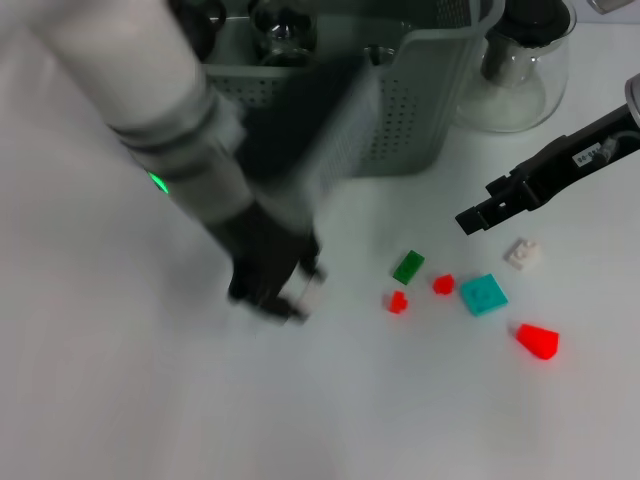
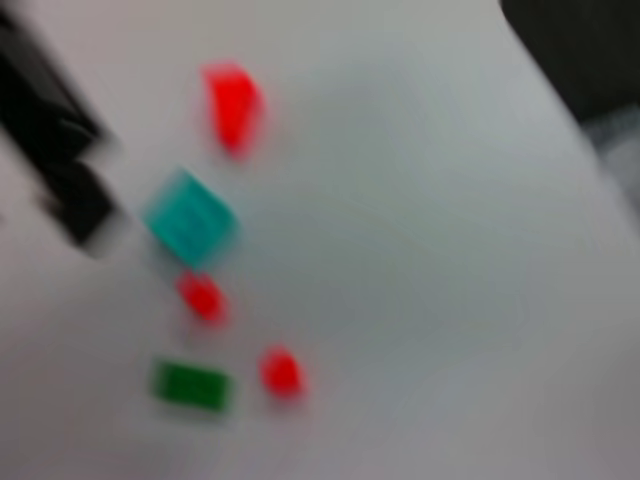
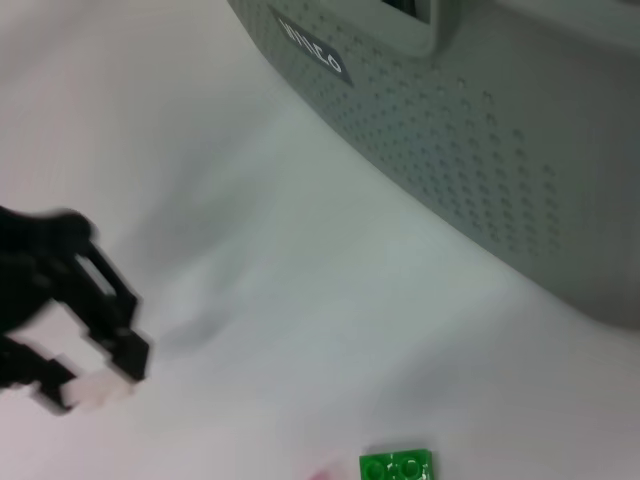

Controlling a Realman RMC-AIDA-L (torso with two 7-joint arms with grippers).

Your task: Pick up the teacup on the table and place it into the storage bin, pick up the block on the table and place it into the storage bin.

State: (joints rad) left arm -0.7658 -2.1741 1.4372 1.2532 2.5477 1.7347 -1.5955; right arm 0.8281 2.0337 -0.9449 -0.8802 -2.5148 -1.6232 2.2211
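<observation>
Grey-green perforated storage bin [image 1: 420, 110] at the far edge of the table [image 1: 420, 420], glassware already inside, so probably on to the block step. Left gripper [image 1: 275, 290] low over the table just in front of the bin, something pale at its tip, clamped; right gripper [image 1: 478, 217] hovering near the white block [image 1: 522, 253], grip impossible to tell. Next, likely a straight descent onto one loose piece, green block [image 1: 408, 266] or teal block [image 1: 483, 294]; white lettering on the bin's black label [image 3: 310, 45] not legible.
</observation>
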